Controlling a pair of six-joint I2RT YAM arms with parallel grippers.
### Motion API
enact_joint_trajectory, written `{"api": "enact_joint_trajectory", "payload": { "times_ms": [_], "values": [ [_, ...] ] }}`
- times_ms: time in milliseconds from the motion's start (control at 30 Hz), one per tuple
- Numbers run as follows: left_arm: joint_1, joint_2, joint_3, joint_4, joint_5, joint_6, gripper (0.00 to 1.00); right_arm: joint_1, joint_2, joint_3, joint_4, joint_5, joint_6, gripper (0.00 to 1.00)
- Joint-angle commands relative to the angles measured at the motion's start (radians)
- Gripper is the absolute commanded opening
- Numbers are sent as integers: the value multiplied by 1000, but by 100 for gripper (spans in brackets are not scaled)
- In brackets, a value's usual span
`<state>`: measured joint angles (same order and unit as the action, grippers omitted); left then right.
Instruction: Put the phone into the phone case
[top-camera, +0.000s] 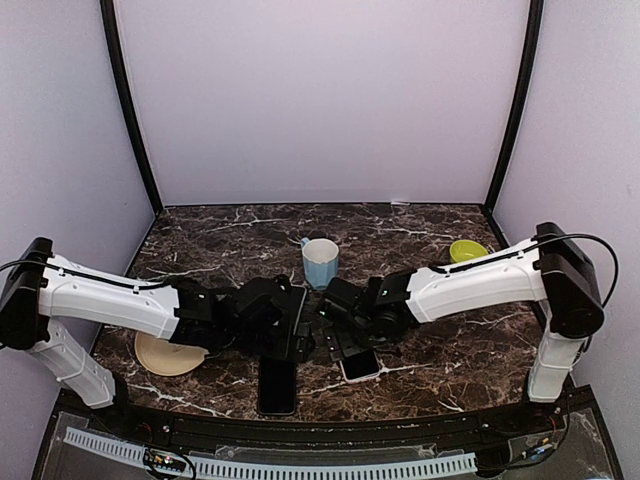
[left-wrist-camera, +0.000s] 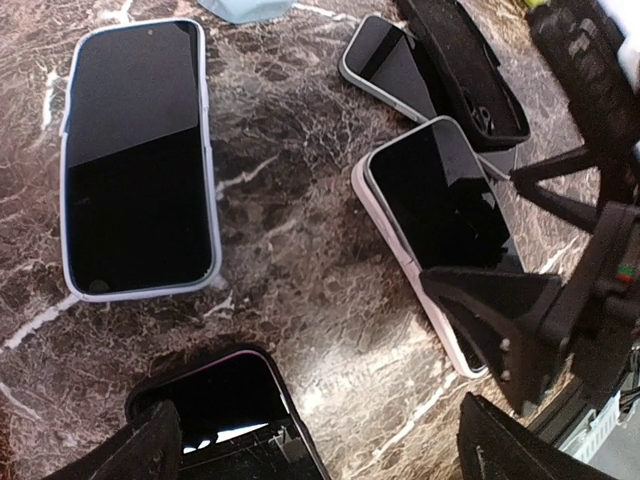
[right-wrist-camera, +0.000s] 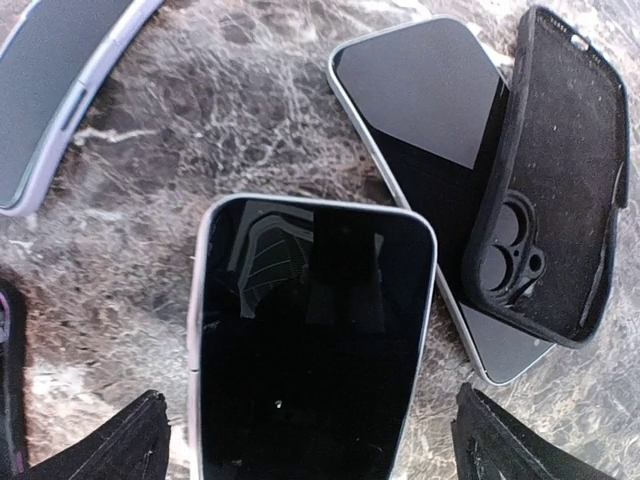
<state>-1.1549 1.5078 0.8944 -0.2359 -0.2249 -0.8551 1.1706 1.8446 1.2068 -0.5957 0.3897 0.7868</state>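
Observation:
An empty black phone case lies inside up, its camera cutout showing, resting partly on a silver-edged phone. A second phone with a white edge lies screen up on the marble between my right gripper's open fingers, which stand apart from its sides. In the left wrist view this white-edged phone lies right of centre, with the black case above it. My left gripper is open over bare marble, a dark phone by its left finger. Both grippers meet mid-table.
A phone in a pale lavender case lies to the left. A light blue cup stands behind the grippers, a green bowl at the back right and a tan plate at the near left. A black phone lies near the front edge.

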Motion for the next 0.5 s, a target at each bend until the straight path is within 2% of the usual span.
{"api": "enact_joint_trajectory", "payload": {
  "times_ms": [0,67,100,233,333,467],
  "values": [
    [-14,12,16,-19,7,27,98,-5,-99,23,-55,-14,-12,98],
    [-20,14,19,-17,3,34,97,-9,-171,-34,-64,-22,-1,93],
    [-23,17,23,-18,3,39,97,-15,-207,-74,-61,-31,8,86],
    [-42,54,46,-15,22,70,89,-48,-306,-228,26,-130,30,52],
    [-50,91,58,7,57,83,83,-51,-310,-287,95,-199,30,38],
    [-53,103,56,38,78,71,82,-53,-288,-346,192,-250,28,24]
  ]
}}
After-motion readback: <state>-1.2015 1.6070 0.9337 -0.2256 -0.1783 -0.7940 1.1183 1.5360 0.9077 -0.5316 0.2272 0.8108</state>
